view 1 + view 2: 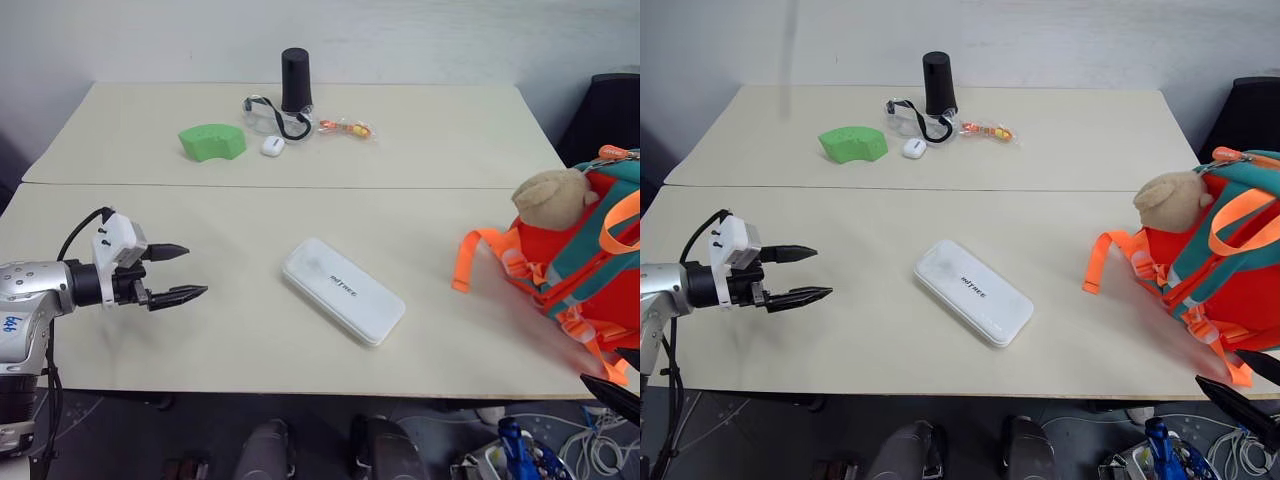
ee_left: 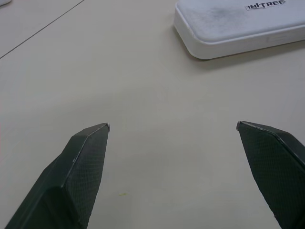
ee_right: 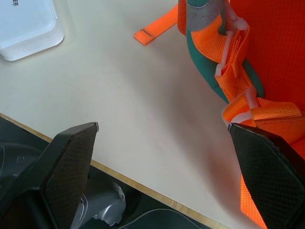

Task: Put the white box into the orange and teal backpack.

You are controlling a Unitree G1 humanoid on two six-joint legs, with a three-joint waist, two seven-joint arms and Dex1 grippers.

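The white box (image 1: 343,290) lies flat and slantwise on the near table, around its middle. My left gripper (image 1: 195,272) hovers open to the box's left, fingertips pointing toward it with a stretch of bare table between; in the left wrist view the box (image 2: 233,24) lies beyond the spread fingers. The orange and teal backpack (image 1: 585,260) sits at the table's right edge with a tan plush bear head (image 1: 550,198) on top and an orange strap trailing toward the box. My right gripper (image 3: 163,125) is open over the table's front edge, beside the backpack's straps (image 3: 238,62), holding nothing.
On the far table stand a black cylinder (image 1: 296,80), clear goggles (image 1: 265,115), a green curved block (image 1: 212,141), a small white pebble-like object (image 1: 272,146) and an orange wrapped item (image 1: 345,128). A seam (image 1: 300,186) divides the two tables. Cables (image 1: 530,455) lie on the floor.
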